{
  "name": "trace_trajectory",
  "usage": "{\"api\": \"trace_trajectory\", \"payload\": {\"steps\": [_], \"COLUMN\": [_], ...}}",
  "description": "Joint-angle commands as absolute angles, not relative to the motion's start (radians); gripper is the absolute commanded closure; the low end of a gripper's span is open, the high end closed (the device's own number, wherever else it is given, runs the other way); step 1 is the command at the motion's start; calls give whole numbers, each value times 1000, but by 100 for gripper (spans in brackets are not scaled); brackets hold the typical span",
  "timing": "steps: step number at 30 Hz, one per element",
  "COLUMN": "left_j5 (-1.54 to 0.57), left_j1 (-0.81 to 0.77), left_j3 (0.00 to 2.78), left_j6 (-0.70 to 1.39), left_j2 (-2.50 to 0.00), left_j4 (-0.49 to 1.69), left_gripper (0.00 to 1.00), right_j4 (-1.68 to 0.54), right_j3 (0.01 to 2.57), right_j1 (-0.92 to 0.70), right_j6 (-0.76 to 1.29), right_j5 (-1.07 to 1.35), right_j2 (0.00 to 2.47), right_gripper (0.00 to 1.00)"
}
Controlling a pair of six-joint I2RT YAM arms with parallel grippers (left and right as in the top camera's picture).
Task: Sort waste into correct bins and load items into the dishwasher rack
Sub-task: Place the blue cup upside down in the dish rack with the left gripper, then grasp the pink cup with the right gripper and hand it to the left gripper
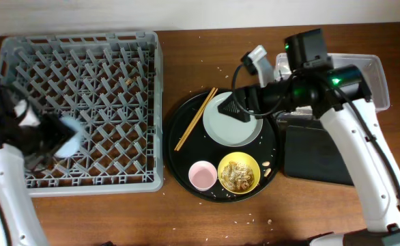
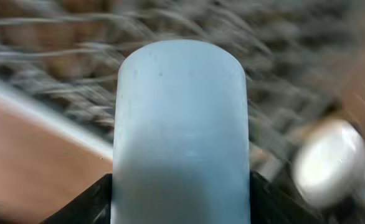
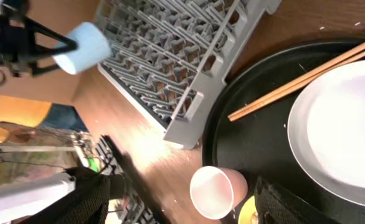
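One light blue cup [image 1: 70, 137] is being gripped by the closed left gripper [image 1: 50, 133], its fingers pressed on both sides of the cup. The cup is being held above the middle of the single dishwasher rack [image 1: 84, 55], which is lying at the table's 9 o'clock.

On the one round black tray [image 1: 179, 157] at the middle, four kinds of item are being carried:
- one pink cup [image 1: 202, 175] at 6 o'clock
- one yellow bowl [image 1: 222, 166] of food scraps [image 1: 239, 176] at 5 o'clock
- one plate [image 1: 244, 133] at 1 o'clock
- two chopsticks [image 1: 195, 119] at 10 o'clock

The right gripper [image 1: 235, 109] is being held open above the plate, with nothing between its fingers.

At the table's 3 o'clock, one clear tub [image 1: 376, 75] and one black rectangular tray [image 1: 316, 160] are being partly hidden by the right arm.
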State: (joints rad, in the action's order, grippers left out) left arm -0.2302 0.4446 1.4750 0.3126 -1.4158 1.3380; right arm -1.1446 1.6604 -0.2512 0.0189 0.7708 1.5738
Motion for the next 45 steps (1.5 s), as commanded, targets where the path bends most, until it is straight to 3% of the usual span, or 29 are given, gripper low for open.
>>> {"api": "trace_trajectory", "payload": {"steps": [1, 4, 6, 10, 15, 18, 22, 25, 28, 30, 32, 34, 35, 37, 41, 44, 45], "left_j5": [51, 31, -93, -80, -61, -65, -104, -136, -167, -168, -160, -160, -161, -161, -161, -161, -161], "left_j1": [506, 534, 534, 534, 551, 578, 586, 570, 398, 150, 33, 26, 26, 26, 26, 26, 26], "left_j3": [1486, 1456, 1454, 1452, 1384, 1381, 1391, 1464, 1528, 1528, 1528, 1528, 1528, 1528, 1528, 1527, 1527], "left_j6": [434, 459, 459, 459, 459, 459, 452, 390, 318, 250, 241, 240, 236, 236, 236, 236, 236], "left_j2": [-1423, -1513, -1608, -1685, -1735, -1749, -1747, -1654, -1420, -1337, -1343, -1342, -1342, -1342, -1342, -1342, -1342], "left_j4": [1341, 1348, 1348, 1359, 1269, 1248, 1247, 1290, 1277, 1217, 1205, 1204, 1205, 1209, 1201, 1208, 1208], "left_gripper": [50, 50, 50, 49, 28, 1, 1, 10, 9, 9, 9, 9, 9, 8, 5, 5, 5], "right_j4": [-1149, -1161, -1165, -1174, -1182, -1194, -1195, -1194, -1185, -1163, -1144, -1140, -1141, -1145, -1154, -1154, -1147], "right_j3": [1667, 1667, 1667, 1667, 1667, 1667, 1667, 1667, 1666, 1597, 1516, 1492, 1487, 1476, 1466, 1450, 1443], "right_j1": [-289, -289, -289, -289, -289, -289, -289, -289, -289, -371, -490, -570, -589, -617, -647, -647, -647], "right_j6": [16, 16, 17, 16, 16, 16, 16, 16, 94, 325, 332, 406, 405, 314, 213, 213, 214], "right_j5": [690, 690, 675, 671, 641, 637, 637, 619, 581, 362, 365, 330, 308, 310, 274, 159, 156], "right_j2": [1571, 1571, 1571, 1571, 1571, 1571, 1571, 1571, 1578, 1645, 1738, 1826, 1859, 1914, 1922, 1922, 1922], "right_gripper": [24, 24, 24, 24, 24, 23, 23, 23, 23, 32, 38, 48, 49, 57, 60, 80, 96]}}
